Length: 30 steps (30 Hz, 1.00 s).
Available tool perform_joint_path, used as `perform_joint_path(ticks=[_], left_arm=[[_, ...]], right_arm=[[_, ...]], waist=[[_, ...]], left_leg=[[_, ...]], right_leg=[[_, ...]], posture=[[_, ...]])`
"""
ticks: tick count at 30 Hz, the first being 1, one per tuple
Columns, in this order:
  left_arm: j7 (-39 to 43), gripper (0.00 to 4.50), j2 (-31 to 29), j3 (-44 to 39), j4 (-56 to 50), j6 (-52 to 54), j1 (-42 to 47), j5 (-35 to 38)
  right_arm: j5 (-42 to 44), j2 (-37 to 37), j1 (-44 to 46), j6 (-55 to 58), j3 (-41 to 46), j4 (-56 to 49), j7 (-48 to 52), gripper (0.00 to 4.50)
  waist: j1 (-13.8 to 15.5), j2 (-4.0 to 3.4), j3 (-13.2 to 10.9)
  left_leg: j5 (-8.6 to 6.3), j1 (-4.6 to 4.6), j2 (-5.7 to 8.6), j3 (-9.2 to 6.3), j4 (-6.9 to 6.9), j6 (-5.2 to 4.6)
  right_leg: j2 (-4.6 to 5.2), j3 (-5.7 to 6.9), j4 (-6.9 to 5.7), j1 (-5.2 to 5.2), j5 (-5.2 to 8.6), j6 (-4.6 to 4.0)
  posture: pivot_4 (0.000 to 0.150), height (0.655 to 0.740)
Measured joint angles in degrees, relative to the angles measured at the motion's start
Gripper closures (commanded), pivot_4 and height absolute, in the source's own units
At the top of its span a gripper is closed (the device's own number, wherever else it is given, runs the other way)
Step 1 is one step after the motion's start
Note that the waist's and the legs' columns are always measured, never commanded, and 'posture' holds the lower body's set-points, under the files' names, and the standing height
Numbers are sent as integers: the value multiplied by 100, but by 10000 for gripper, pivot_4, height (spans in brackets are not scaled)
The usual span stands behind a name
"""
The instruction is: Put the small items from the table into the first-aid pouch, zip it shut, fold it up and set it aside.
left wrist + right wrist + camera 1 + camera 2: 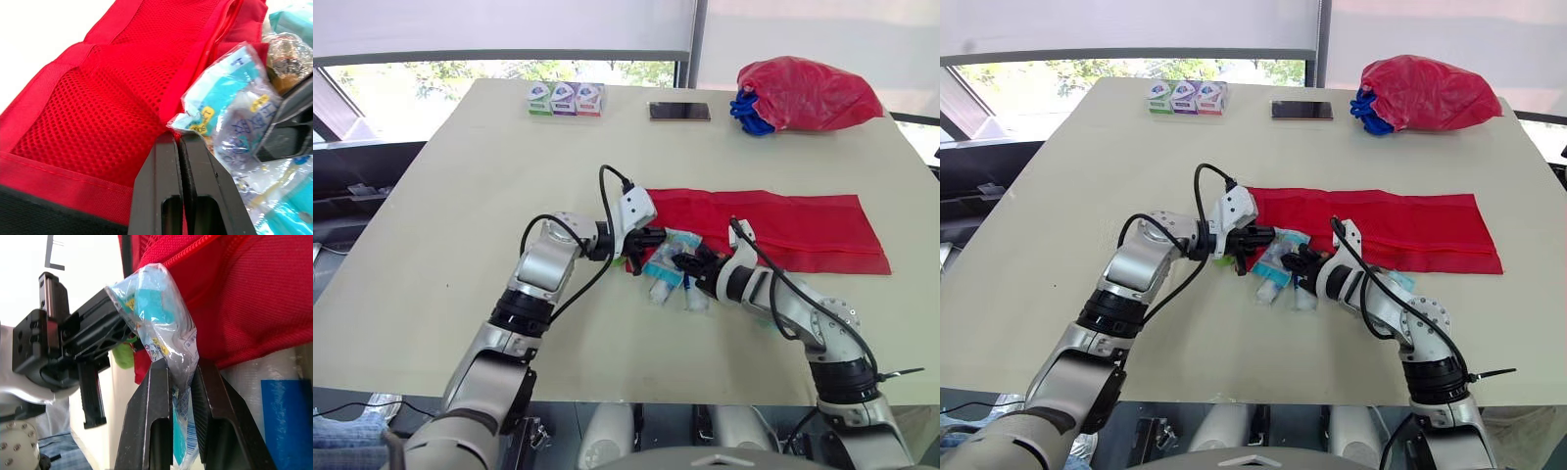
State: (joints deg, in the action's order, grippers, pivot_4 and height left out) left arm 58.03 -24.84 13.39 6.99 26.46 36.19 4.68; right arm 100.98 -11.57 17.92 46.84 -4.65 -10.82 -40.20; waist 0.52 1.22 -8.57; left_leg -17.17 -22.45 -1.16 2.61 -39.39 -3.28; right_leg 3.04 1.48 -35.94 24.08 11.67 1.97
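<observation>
The red first-aid pouch lies unfolded flat across the middle of the table. My left gripper is at the pouch's left end, shut on the edge of its red mesh pocket. My right gripper comes in from the right, shut on a clear plastic packet with teal contents, held against the pouch's opening. Several more small packets and vials lie in a heap between the two grippers, just in front of the pouch. The left gripper also appears in the right wrist view, close beside the packet.
Three small boxes stand in a row at the table's far edge, with a phone to their right. A red bag with something blue sits at the far right corner. The table's left side is bare but for the boxes.
</observation>
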Motion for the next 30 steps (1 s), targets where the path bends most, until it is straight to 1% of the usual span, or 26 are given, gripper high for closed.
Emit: perform_joint_path(ticks=[5, 12, 18, 26, 30], left_arm=[[-74, 44817, -55, -8, -249, 83, -113, 0], [-103, 44817, -104, -54, -429, 226, -181, 0], [-67, 44817, -65, 16, -663, 293, -206, 61], [-67, 44817, -88, 35, -649, 284, -184, 112], [-53, 44817, -18, -25, -613, 357, -162, 239]], right_arm=[[74, 200, 55, -43, 69, 91, -169, 44758], [-136, 557, 158, -248, 149, 305, -272, 44758], [-332, 843, 338, -586, 519, 429, -338, 44758], [-447, 1008, 374, -641, 579, 430, -327, 44758], [-757, 982, 388, -499, 473, 429, -116, 44758]], waist=[[-18, 0, 0], [-107, -2, 1], [-123, -3, 1], [-133, -6, 0], [-134, -6, 0]], left_leg=[[0, 2, 0, 1, 0, 0], [0, 1, 0, 1, 0, 0], [0, 2, 0, 1, 0, 1], [1, 2, -1, 2, 3, 2], [1, 2, -1, 3, 3, 2]], right_leg=[[-1, 0, -2, 0, 0, 0], [-1, 2, -1, 0, 0, 0], [-1, 2, -1, 0, 0, 0], [-2, 2, -2, 2, 0, 0], [-2, 3, -1, 2, 0, 0]], posture=[[1500, 7400], [1500, 7400], [1500, 7400], [1500, 7400], [1500, 7400]])
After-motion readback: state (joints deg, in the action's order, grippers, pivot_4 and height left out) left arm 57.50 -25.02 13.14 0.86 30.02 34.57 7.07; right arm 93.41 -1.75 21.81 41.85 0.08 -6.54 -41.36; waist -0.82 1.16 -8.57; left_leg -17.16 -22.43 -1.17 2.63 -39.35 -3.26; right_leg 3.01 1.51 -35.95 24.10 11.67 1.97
